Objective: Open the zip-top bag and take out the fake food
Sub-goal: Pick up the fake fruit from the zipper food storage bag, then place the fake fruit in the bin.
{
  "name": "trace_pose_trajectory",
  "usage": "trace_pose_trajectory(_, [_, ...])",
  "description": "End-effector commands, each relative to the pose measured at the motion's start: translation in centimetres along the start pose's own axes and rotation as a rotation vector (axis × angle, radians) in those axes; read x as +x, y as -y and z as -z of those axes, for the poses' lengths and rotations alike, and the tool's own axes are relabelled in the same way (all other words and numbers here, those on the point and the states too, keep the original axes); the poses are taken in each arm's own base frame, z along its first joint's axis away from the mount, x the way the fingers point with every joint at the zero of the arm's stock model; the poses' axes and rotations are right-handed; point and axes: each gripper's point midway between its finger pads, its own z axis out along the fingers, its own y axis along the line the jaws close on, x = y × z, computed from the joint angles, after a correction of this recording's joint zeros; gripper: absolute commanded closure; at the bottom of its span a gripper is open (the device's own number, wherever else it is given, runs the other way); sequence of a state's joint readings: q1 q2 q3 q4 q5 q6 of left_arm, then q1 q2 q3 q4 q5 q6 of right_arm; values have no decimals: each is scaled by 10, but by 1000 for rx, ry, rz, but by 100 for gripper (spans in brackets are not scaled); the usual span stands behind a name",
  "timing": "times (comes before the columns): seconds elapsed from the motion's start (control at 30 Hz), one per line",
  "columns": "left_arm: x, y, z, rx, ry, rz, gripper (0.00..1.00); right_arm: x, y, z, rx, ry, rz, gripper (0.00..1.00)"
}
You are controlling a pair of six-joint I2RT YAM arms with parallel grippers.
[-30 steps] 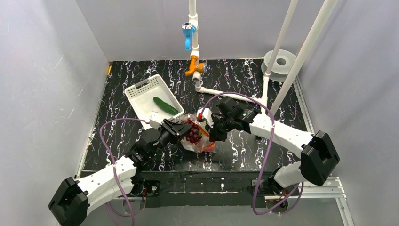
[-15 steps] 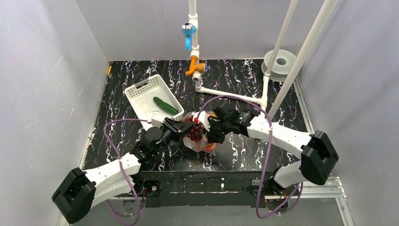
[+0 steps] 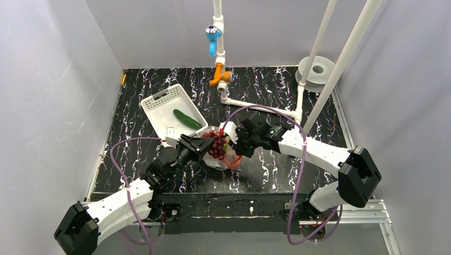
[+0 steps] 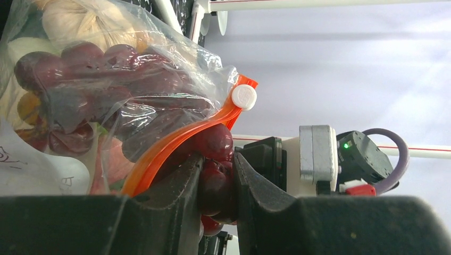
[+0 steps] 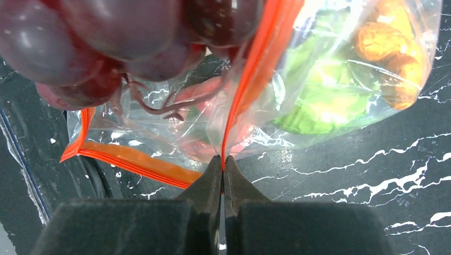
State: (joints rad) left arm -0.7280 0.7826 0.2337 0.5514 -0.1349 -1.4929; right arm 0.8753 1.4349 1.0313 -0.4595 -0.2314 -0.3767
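Note:
The zip-top bag is lifted off the middle of the table between both arms. My left gripper is shut on the dark red grape bunch at the bag's mouth, beside the orange-red zip strip and its white slider. More of the grapes show through the plastic. My right gripper is shut on the zip strip of the far lip. Inside the bag lie a green piece, an orange piece and a pink-red piece. A whitish piece sits above the grapes.
A white slotted basket stands at the back left with a dark green cucumber in it. White pipes with a blue and an orange valve run along the back. A white spool stands at the back right.
Both grippers and the bag have drifted a little toward the back. The left arm's elbow has shifted. Both grips are unchanged.

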Motion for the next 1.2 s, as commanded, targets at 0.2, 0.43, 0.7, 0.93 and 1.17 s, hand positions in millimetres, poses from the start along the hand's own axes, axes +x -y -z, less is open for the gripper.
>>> trace_pose_trajectory(0.2, [14,27,9,92,-99,45,100,-15,11,35,-69,125,-159,99])
trace_pose_trajectory(0.43, [51,48,6,124,-318,14,100,-18,26,55,-7,188,-174,99])
trace_pose_trajectory(0.7, [69,62,3,139,-434,-3,100,-16,43,67,84,215,-183,99])
trace_pose_trajectory(0.93, [73,69,9,142,-467,-17,100,-12,60,70,161,208,-205,99])
trace_pose_trajectory(1.17, [72,76,18,160,-475,-20,100,-9,72,76,216,212,-226,99])
